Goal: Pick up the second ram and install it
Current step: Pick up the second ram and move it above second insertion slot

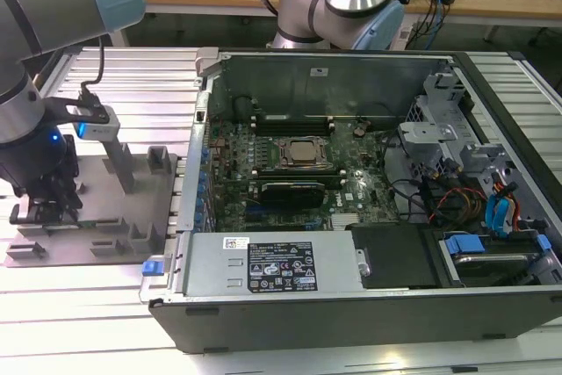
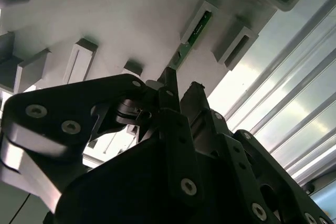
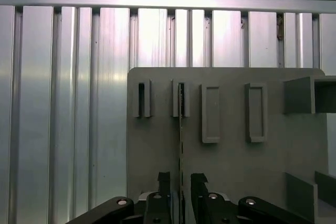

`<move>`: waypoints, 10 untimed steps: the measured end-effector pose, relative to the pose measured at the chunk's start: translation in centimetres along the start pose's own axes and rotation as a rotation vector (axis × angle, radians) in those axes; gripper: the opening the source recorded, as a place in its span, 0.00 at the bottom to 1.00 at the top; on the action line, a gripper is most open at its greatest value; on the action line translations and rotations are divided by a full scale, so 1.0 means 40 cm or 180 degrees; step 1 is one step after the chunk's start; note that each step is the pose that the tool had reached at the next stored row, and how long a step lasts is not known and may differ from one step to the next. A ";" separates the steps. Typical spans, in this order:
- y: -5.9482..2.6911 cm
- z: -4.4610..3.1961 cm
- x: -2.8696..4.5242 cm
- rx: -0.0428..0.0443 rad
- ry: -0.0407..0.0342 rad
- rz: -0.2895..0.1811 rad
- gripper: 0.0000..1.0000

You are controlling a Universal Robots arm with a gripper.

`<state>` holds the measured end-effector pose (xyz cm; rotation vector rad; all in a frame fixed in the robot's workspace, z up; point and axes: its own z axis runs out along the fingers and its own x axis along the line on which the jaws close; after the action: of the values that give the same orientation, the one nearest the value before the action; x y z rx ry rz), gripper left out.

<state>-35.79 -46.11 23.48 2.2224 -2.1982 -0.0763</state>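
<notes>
Gripper: At the exterior view's far left, my gripper [image 1: 44,208] is lowered onto the grey tray [image 1: 132,217], which lies flat on the slatted aluminium table [image 1: 88,322].

Tool state: Released. In the first wrist view the two fingers [image 3: 164,181] stand apart with the stick between them and a sliver of tray showing on each side. I judge nothing is clamped yet.

Second ram: It is on the tray, standing on its long edge. In the first wrist view the second ram [image 3: 181,129] is a thin dark line running from a holder block [image 3: 176,98] to the fingertips.

Why it stands so: The blocks keep the stick upright and edge-on, so I judge its flat faces are offered to the finger pads and the wrist is squared along its length.

Spare holders: Two more blocks [image 3: 210,114] beside it look vacant.

Computer case: Right of the tray and close beside it, the open computer case [image 1: 351,322] shows the motherboard [image 1: 351,191].

Memory slots: The long black memory slots [image 1: 290,120] lie on both the far and near sides of the processor [image 1: 303,153].

Far right: Drive bays and cabling [image 1: 492,252].

What each view adds: The exterior view places tray against case, but the arm hides the stick there. The first wrist view gives the centring. The second wrist view shows the green face of the stick [image 2: 197,27] in its block, ahead of the fingertips [image 2: 169,77].
</notes>
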 end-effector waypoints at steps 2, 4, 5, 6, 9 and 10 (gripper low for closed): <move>-0.001 0.015 0.000 0.0000 -0.0001 0.0000 0.28; 0.009 0.036 0.001 0.0000 -0.0001 0.0000 0.28; 0.011 0.041 0.001 0.0000 -0.0001 0.0000 0.28; 0.013 0.054 0.001 0.0000 -0.0001 0.0000 0.28; 0.018 0.074 0.001 0.0000 -0.0001 -0.0001 0.28; 0.018 0.078 0.001 0.0000 0.0000 0.0000 0.28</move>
<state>-36.65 -46.10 20.40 2.2224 -2.1982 -0.0766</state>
